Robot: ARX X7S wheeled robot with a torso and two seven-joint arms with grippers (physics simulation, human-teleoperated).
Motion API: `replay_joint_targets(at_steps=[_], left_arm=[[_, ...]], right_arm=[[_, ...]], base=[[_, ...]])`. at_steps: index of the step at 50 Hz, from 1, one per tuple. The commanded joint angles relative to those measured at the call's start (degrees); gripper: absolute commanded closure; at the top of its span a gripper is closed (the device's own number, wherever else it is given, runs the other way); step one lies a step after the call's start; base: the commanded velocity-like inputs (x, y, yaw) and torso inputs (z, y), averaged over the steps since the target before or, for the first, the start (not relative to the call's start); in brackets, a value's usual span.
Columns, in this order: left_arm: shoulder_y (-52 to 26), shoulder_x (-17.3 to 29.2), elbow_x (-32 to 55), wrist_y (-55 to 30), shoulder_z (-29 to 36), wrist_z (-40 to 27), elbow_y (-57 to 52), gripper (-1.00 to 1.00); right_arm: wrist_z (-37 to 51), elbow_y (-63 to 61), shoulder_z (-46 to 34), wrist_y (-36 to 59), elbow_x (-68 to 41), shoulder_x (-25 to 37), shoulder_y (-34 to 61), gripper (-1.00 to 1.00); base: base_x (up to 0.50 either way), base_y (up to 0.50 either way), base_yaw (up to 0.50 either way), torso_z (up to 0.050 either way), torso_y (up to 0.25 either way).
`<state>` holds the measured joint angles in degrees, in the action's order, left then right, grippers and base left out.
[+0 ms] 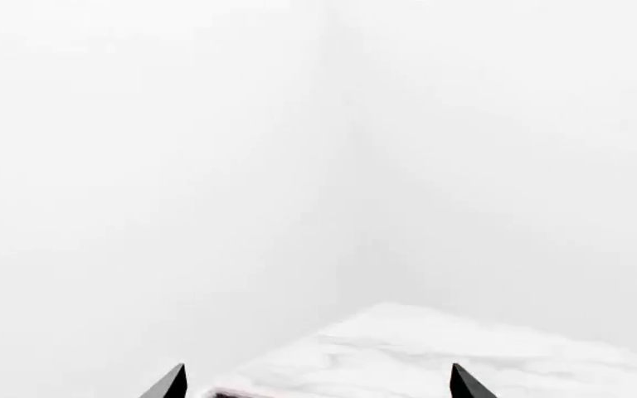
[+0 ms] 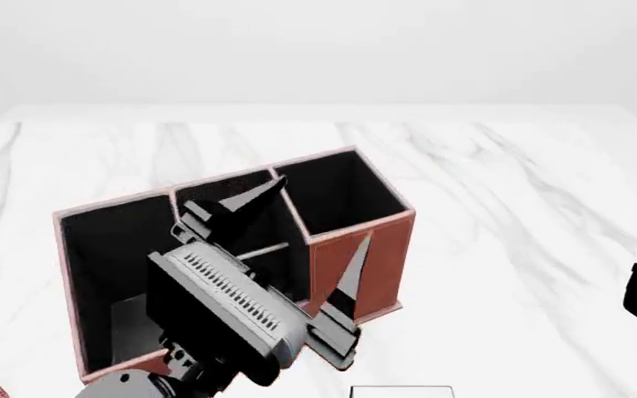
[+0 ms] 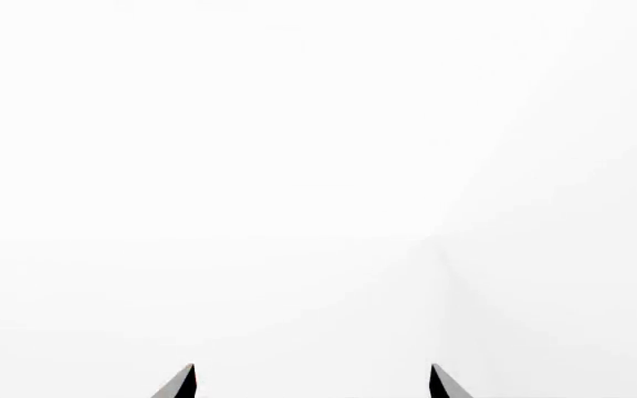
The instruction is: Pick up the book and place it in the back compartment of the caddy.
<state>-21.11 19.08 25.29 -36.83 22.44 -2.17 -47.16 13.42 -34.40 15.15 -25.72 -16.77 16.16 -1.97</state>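
Reaching for the book [image 2: 401, 391] comes first, doesn't it? I only see a sliver of it at the bottom edge of the head view.

Yes. It sits on the table [image 2: 517, 207] just in front of the caddy [image 2: 368, 257], on the robot's side. Nothing holds it.

And the left fingers [image 2: 241, 207]?

Spread apart and empty, hanging over the caddy's middle cells. They are in the wrong place for a pick.

So pull that arm toward the robot?

I would lift it clear of the caddy's walls first, then bring it down over the book so the covers sit between the fingers. Close on the flat sides, not the page edges.

Could the right fingers [image 3: 183, 383] do it?

They are apart too, but that arm shows only as a dark shape at the head view's right edge, well away.

Which cell is the back one?

Probably the far cell; I cannot tell for certain.
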Motion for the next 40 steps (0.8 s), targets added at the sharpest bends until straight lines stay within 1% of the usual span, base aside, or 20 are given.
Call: replay_joint_targets(at_steps=[1,2,3,7,11,14,20,29,35,40], left_arm=[[-8.0,3.1,7.1,-10.6,3.8,8.2,-3.6,-1.0],[-8.8,3.1,8.4,-12.0,3.4,8.4,-3.8,-1.0],[-10.3,4.0,7.5,-11.8,4.6,9.5,-4.3,-1.0],[-13.8,4.2,10.1,-14.3,3.6,10.6,-4.3,-1.0],[-16.6,5.8,7.8,-12.9,6.4,13.7,-3.0,-1.0],[-18.4,6.8,8.1,-13.3,7.7,15.8,-2.9,-1.0],[-21.1,7.5,8.6,-14.5,7.8,16.9,-2.8,-1.0],[-24.7,8.6,4.5,-13.0,11.8,19.0,0.1,-1.0],[-26.4,7.6,6.2,-15.5,12.4,19.8,0.8,-1.0],[-27.5,5.4,11.4,-20.6,10.1,19.0,1.5,-1.0]], right_arm=[[-0.9,0.2,0.6,0.3,1.1,-0.8,0.1,-1.0],[-0.9,0.2,0.5,0.3,1.1,-0.9,0.1,-1.0],[-0.9,0.4,0.4,0.2,1.3,-0.9,0.1,-1.0],[-0.8,0.2,0.3,0.4,1.2,-0.8,0.1,-1.0],[-0.7,0.1,0.4,0.4,1.1,-0.6,0.0,-1.0],[-0.7,0.3,0.3,0.4,1.1,-0.6,0.1,-1.0],[-0.5,0.3,0.0,0.5,1.1,-0.5,0.1,-1.0],[-0.4,0.2,-0.3,0.6,1.1,-0.3,0.1,-1.0],[-0.3,0.2,-0.5,0.6,1.1,-0.2,0.2,-1.0],[-0.2,0.2,-0.6,0.7,1.1,-0.1,0.2,-1.0]], base=[[0.0,0.0,0.0,0.0,0.0],[0.0,0.0,0.0,0.0,0.0],[0.0,0.0,0.0,0.0,0.0],[0.0,0.0,0.0,0.0,0.0],[0.0,0.0,0.0,0.0,0.0],[0.0,0.0,0.0,0.0,0.0],[0.0,0.0,0.0,0.0,0.0],[0.0,0.0,0.0,0.0,0.0],[0.0,0.0,0.0,0.0,0.0],[0.0,0.0,0.0,0.0,0.0]])
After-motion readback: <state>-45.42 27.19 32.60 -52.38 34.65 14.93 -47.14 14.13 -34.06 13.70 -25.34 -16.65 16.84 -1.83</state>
